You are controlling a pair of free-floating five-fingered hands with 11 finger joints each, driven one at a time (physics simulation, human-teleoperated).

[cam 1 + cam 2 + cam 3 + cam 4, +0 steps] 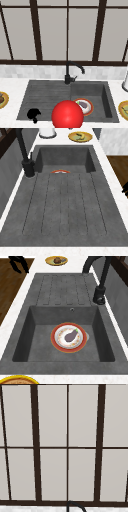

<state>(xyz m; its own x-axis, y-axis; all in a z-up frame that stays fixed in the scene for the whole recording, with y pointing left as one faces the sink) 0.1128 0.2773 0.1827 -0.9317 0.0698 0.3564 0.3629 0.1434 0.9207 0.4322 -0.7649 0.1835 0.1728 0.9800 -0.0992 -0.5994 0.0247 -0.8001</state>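
Observation:
My left hand (33, 114) hovers over the front left corner of the sink's draining board (42, 100), holding nothing, its fingers hanging loose. The same hand shows beyond the counter's front edge in the right side view (18, 262) and at the right border of the left side view (125, 189). A red-rimmed plate (68, 337) with a small aubergine (71, 336) on it lies in the sink basin (40, 338). A big red ball (67, 115) sits low in the middle of the front view and covers part of that plate (87, 106).
A black tap (68, 72) stands behind the sink. Yellow plates with food rest on the counter at the left (2, 99) and right (123, 110). A white vessel (125, 82) stands at the far right, and a dark-framed window (67, 446) rises behind.

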